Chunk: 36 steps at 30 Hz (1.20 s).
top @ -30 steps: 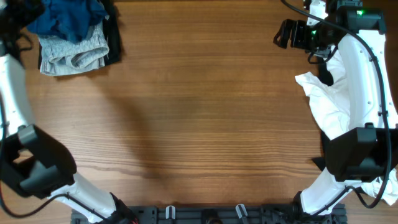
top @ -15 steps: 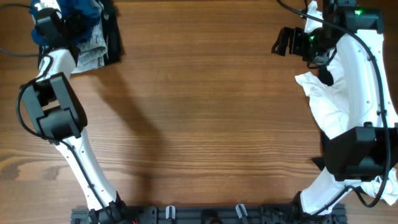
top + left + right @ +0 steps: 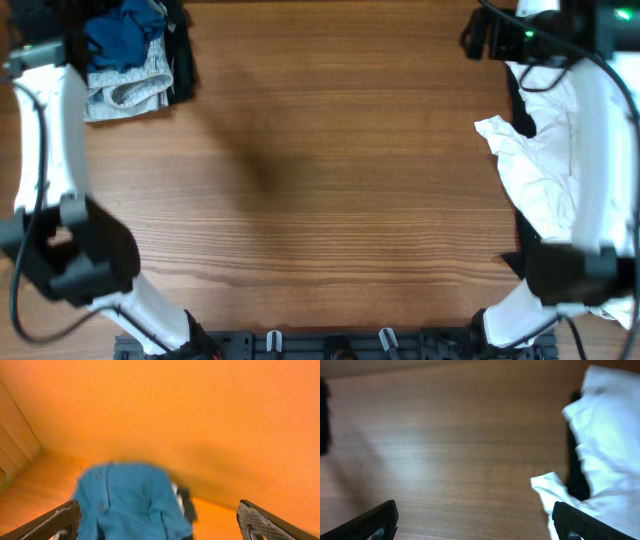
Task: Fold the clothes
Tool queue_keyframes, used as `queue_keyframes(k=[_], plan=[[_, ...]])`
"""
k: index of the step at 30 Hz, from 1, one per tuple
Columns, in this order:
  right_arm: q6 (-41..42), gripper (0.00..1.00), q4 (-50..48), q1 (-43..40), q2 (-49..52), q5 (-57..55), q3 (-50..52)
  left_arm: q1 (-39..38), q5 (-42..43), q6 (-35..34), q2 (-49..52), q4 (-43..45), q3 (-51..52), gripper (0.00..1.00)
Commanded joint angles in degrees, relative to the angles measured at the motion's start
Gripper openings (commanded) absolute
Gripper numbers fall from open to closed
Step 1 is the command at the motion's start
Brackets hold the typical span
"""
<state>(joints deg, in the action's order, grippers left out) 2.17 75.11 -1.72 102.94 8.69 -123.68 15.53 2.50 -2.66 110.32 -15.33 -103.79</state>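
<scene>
The dark blue garment (image 3: 120,38) lies crumpled on top of a pile at the table's far left corner. Under it is a light denim piece (image 3: 125,92). In the left wrist view the blue garment (image 3: 130,500) is blurred, ahead of and between my fingers. My left gripper (image 3: 160,522) is open and holds nothing. In the overhead view the left gripper (image 3: 40,25) is just left of the pile. My right gripper (image 3: 482,38) is at the far right. In its own view the right gripper (image 3: 475,517) is open and empty above bare wood.
A black item (image 3: 182,55) lies at the pile's right side. A white garment with black marks (image 3: 540,170) is heaped along the right edge under the right arm, and shows in the right wrist view (image 3: 605,435). The wooden table (image 3: 330,180) spans the middle.
The left arm swung in over the pile and now stands at its left side. The right gripper moved toward the far edge. The pile has shifted slightly.
</scene>
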Motion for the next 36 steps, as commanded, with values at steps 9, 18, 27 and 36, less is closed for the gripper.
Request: queue_keyframes(k=[9,18,27,36], plan=[[-2.0,1.00,2.6,-0.2,-31.0,-0.8,-2.8,0.3,0.9,-1.2,-2.3,-10.8,-0.1,1.00],[-2.2,1.00,-1.0,-0.2,-38.0,-3.7,6.7,0.3,0.9,-1.2,-2.3,-16.7,-0.1,1.00],[-2.0,1.00,-67.0,1.3,-79.4,3.4,90.3,0.3,0.9,-1.2,-2.3,-16.7,-0.1,1.00],[0.8,1.00,-78.3,1.5,-102.7,1.2,122.5,0.3,0.9,-1.2,-2.3,-16.7,-0.1,1.00]])
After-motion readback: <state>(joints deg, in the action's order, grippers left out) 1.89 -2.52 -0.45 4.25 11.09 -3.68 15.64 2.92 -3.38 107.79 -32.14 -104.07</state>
